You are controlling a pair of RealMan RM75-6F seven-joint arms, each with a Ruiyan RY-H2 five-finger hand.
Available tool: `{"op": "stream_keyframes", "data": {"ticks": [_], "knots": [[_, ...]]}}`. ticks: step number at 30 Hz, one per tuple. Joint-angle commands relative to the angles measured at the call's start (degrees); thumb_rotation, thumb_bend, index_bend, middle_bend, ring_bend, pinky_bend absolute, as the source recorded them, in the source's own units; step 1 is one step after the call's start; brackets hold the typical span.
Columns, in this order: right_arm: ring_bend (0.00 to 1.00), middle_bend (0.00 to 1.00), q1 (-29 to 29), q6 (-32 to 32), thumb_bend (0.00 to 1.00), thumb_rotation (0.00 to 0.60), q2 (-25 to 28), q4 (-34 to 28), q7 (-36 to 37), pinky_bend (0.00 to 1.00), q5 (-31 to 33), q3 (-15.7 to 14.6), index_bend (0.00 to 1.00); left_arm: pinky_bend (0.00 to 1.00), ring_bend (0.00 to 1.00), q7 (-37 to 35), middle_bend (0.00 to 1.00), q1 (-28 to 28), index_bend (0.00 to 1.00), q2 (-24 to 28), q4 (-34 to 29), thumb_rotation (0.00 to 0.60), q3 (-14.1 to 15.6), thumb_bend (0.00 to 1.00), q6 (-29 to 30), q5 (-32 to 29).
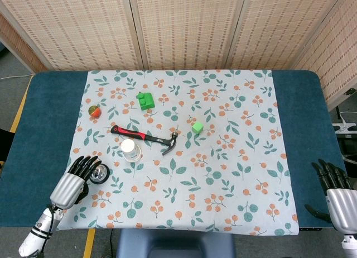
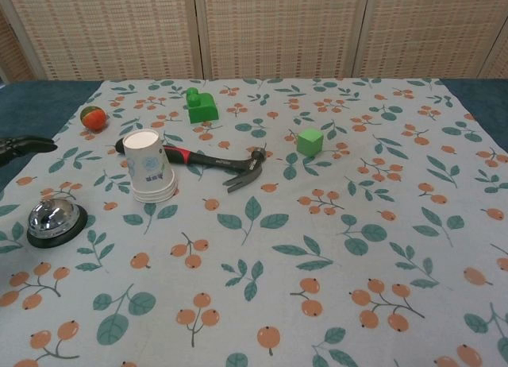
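A woven reed folding screen point(image 1: 184, 26) in pale wood frames stands behind the table point(image 1: 44, 135), which has a dark teal top under a white cloth point(image 1: 223, 174) printed with leaves and orange berries. Grey floor point(image 1: 11, 68) with yellow tape point(image 1: 22, 104) shows at left.

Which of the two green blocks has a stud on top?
The darker green block at the back, beyond the hammer's handle; the lighter green cube is plain.

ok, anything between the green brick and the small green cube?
Nothing stands between them. In the head view the stretch from the green brick to the small green cube is bare printed cloth; the hammer lies nearer the robot, clear of that line.
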Motion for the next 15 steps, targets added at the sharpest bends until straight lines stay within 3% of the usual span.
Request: {"op": "stream_keyframes", "data": {"ticks": [1, 11, 15], "knots": [[0.0, 0.0, -0.3, 0.5, 0.02, 0.6, -0.1, 0.0, -0.1, 0.08, -0.3, -0.1, 0.0, 0.07, 0.0, -0.1, 0.0, 0.0, 0.0, 0.0, 0.0, 0.6, 0.1, 1.0, 0.2, 0.2], [0.0, 0.0, -0.6, 1.1, 0.02, 0.6, -0.3, 0.1, -0.1, 0.08, -0.5, -0.1, 0.0, 0.07, 0.0, -2.7, 0.0, -1.3, 0.0, -1.6, 2.1, 0.6, 1.1, 1.0, -1.8, 1.4], [0.0, 0.0, -0.3, -0.1, 0.02, 0.6, -0.4, 0.0, -1.0, 0.08, -0.2, -0.4, 0.0, 0.05, 0.0, -4.3, 0.0, -1.5, 0.0, -4.4, 3.8, 0.6, 0.6, 1.0, -3.1, 0.1]]}}
